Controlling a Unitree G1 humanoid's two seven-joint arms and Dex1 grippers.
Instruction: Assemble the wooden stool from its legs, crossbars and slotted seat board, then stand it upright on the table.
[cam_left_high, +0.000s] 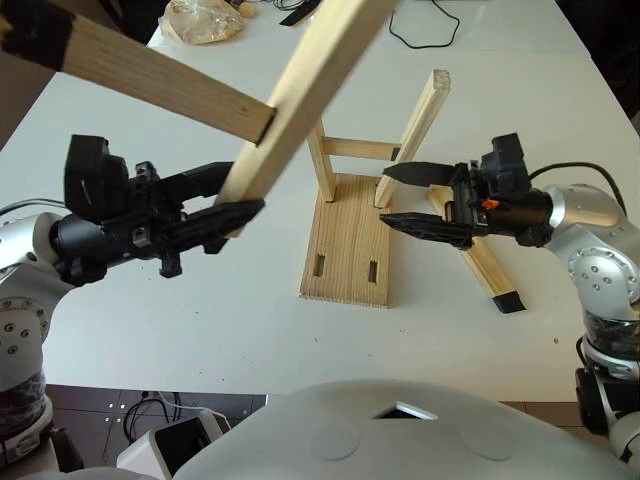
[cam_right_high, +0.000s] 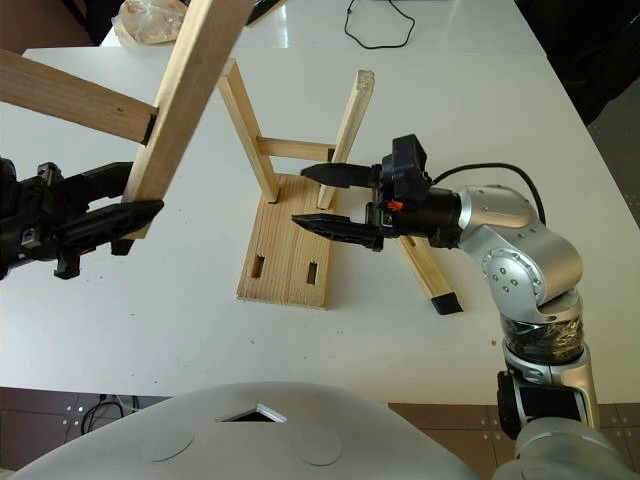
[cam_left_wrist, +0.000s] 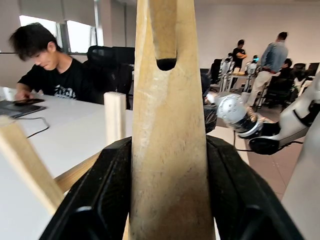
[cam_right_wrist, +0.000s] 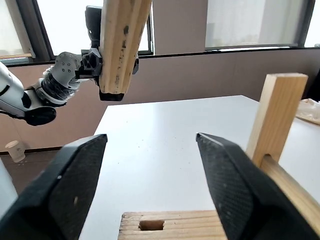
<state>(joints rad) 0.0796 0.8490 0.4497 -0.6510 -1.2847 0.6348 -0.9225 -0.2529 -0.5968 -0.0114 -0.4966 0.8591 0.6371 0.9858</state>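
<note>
The slotted seat board (cam_left_high: 345, 240) lies flat mid-table with two free slots (cam_left_high: 319, 265) at its near end. At its far end stand two legs (cam_left_high: 322, 160) joined by a crossbar (cam_left_high: 358, 148). My right gripper (cam_left_high: 396, 196) hangs open just right of that end, beside the right-hand leg (cam_right_wrist: 275, 115), with nothing between its fingers. A loose leg with a black tip (cam_left_high: 492, 275) lies on the table under it. My left gripper (cam_left_high: 238, 198) is shut on a single leg with a crossbar attached, held high and tilted left of the board; the leg (cam_left_wrist: 167, 150) sits clamped between the fingers.
A crumpled plastic bag (cam_left_high: 203, 20) and a black cable (cam_left_high: 425, 35) lie at the table's far edge. The white table (cam_left_high: 200, 320) has free room near its front edge and to the left of the board.
</note>
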